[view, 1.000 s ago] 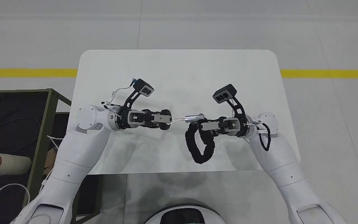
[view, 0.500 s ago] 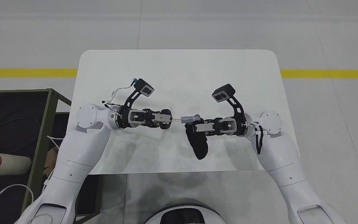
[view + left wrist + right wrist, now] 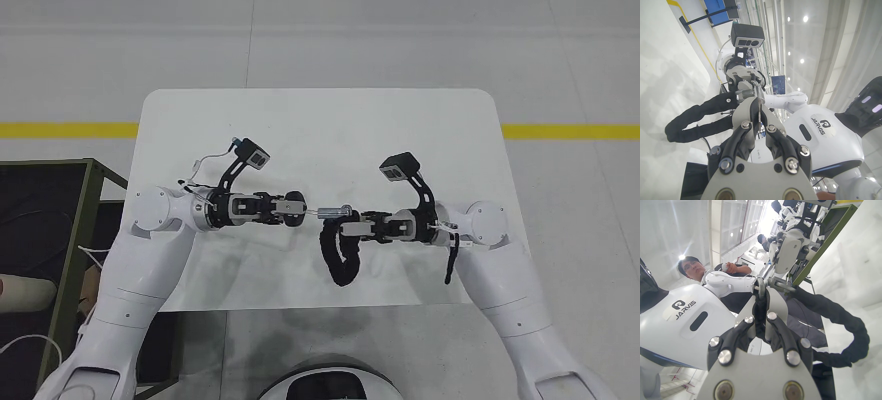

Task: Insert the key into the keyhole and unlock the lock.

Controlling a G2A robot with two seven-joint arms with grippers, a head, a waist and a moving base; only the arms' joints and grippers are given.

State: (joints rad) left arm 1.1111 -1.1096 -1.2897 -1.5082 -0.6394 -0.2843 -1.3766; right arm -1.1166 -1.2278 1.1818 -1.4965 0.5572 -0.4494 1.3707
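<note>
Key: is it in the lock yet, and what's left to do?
Done: left gripper shut on the key, right gripper shut on the lock. In hand: the key's tip meets the lock's end; how deep is unclear. Left: the turn; the cable loop looks closed.

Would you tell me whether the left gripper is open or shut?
Shut: the left gripper clamps the thin metal key between its black pads.

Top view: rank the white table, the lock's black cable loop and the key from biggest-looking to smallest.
1. The white table, by far the largest.
2. The black cable loop, clearly smaller.
3. The key, just a thin silvery sliver.
</note>
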